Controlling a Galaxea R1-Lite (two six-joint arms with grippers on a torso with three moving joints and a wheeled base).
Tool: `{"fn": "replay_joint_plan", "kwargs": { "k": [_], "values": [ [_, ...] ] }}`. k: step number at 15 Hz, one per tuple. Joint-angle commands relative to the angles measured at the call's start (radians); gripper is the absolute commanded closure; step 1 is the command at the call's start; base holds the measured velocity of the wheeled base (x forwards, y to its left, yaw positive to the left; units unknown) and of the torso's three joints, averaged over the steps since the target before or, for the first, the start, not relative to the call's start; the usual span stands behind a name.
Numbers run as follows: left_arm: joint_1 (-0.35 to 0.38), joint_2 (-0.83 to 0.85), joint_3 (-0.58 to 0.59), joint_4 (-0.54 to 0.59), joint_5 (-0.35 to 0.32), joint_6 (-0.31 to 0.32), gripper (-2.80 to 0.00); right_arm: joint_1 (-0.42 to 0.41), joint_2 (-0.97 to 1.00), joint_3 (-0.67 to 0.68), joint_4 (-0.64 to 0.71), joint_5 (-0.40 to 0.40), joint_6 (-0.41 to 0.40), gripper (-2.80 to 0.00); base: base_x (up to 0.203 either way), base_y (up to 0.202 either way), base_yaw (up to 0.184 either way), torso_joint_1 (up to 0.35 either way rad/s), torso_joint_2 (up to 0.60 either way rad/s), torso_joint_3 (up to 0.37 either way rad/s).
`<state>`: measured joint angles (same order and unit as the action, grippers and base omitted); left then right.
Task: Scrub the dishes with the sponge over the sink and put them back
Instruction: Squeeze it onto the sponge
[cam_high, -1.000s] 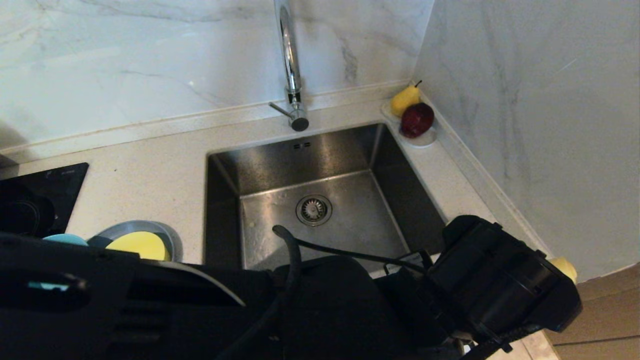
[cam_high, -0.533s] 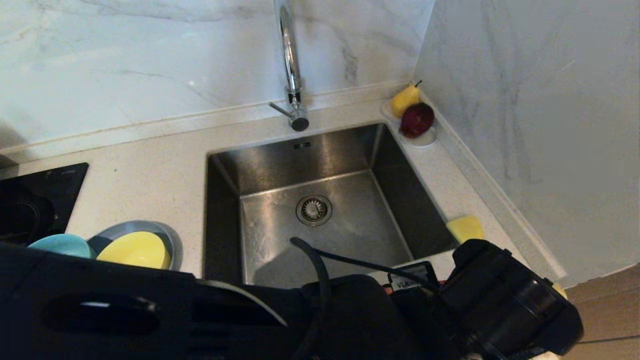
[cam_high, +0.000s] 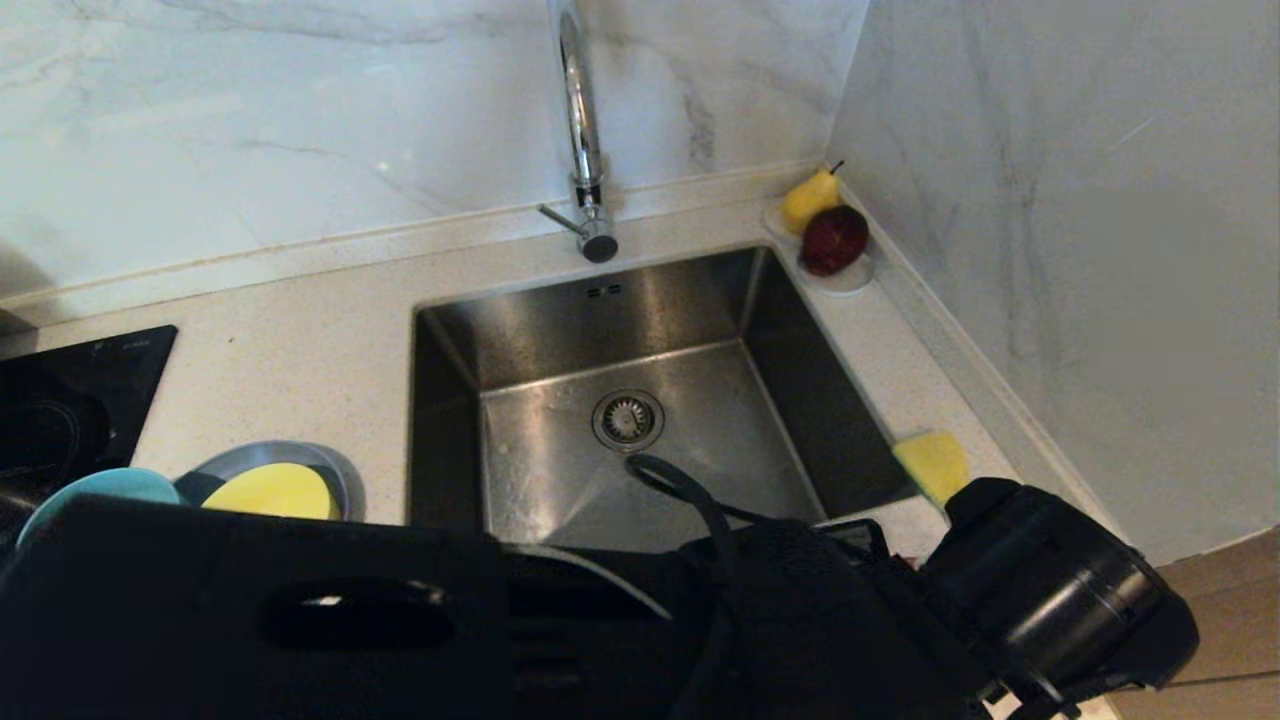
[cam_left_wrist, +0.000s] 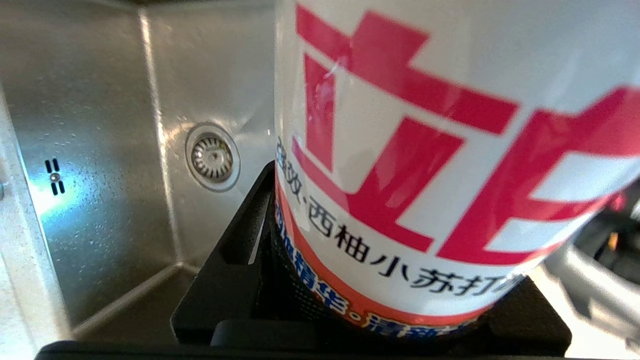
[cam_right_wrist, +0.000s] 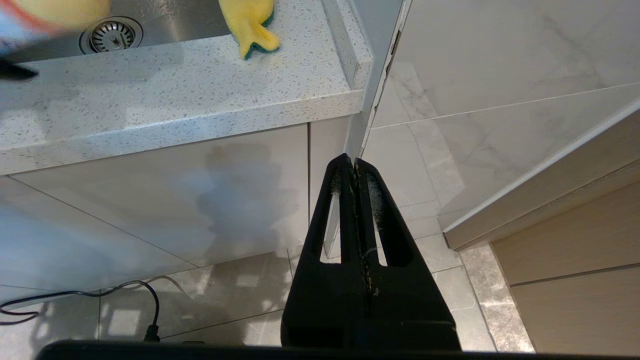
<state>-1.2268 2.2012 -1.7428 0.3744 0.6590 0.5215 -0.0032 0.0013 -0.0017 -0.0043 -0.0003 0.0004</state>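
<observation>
My left gripper (cam_left_wrist: 380, 280) is shut on a white detergent bottle (cam_left_wrist: 425, 125) with big red characters, held over the near right part of the sink (cam_left_wrist: 100, 150). In the head view the left arm crosses the bottom of the picture and its wrist hides the gripper. The yellow sponge (cam_high: 932, 462) lies on the counter just right of the sink (cam_high: 600, 310), also seen as the sponge (cam_right_wrist: 250, 25) from the right wrist. Left of the sink the yellow bowl (cam_high: 272, 492) sits in the grey-blue plate (cam_high: 340, 475), with the teal bowl (cam_high: 95, 487) beside it. My right gripper (cam_right_wrist: 354, 162) hangs shut just past the counter edge.
A chrome tap (cam_high: 585, 150) rises behind the sink. A white dish with a pear and a red apple (cam_high: 830, 240) sits in the back right corner. A black cooktop (cam_high: 70, 390) lies far left. A marble wall closes the right side.
My left arm has dipped and turned a little with the bottle, and its wrist has uncovered the sponge on the counter. The right arm has not moved.
</observation>
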Motion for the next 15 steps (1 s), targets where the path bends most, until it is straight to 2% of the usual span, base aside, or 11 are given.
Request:
{"fn": "replay_joint_plan", "kwargs": {
  "k": [1,3,8,15],
  "values": [
    [0.001,0.032,-0.029,0.039,0.005,0.011,0.00,0.000,0.000,0.000,0.000,0.000,0.000,0.00,0.000,0.000,0.000,0.000,0.00,0.000],
    [0.001,0.039,-0.029,0.058,0.008,0.026,0.00,0.000,0.000,0.000,0.000,0.000,0.000,0.00,0.000,0.000,0.000,0.000,0.00,0.000],
    [0.010,0.093,-0.084,0.122,0.100,0.011,0.00,0.000,0.000,0.000,0.000,0.000,0.000,0.00,0.000,0.000,0.000,0.000,0.00,0.000],
    [0.013,0.145,-0.129,0.165,0.147,0.006,0.00,0.000,0.000,0.000,0.000,0.000,0.000,0.00,0.000,0.000,0.000,0.000,0.00,0.000]
  ]
}}
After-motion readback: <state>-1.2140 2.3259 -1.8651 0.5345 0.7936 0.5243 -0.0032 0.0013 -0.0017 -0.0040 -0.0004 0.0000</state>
